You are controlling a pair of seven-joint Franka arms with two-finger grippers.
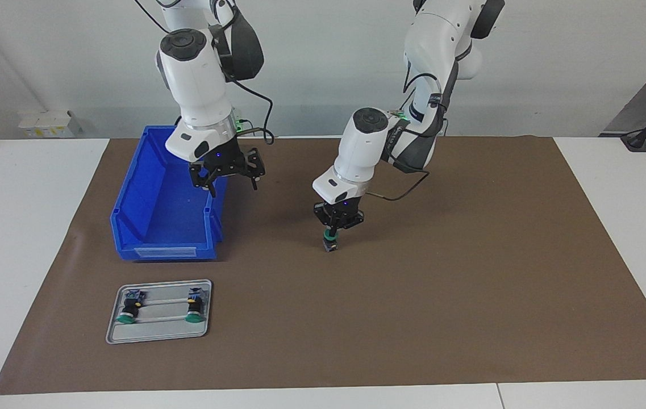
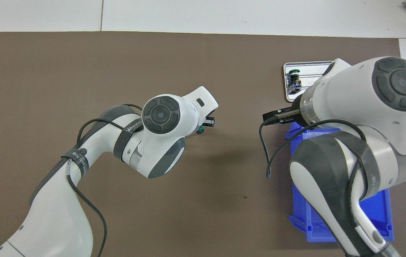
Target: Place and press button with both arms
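You have three buttons: one button (image 1: 330,237) clamped in the left claw (image 1: 332,230), standing upright under it, and two more buttons (image 1: 129,307) (image 1: 194,306) lying side by side on one grey tray (image 1: 158,332), well apart from both claws. You have one blue bin (image 1: 146,238) under the right claw (image 1: 226,170), two arms, and one brown mat (image 1: 442,284) on the surface.

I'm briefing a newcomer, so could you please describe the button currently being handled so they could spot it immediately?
Start at the brown mat, near its middle, where the left end effector hangs. The button is gripped there, green cap up. Unlike the two buttons lying on the metal tray, it is upright and held.
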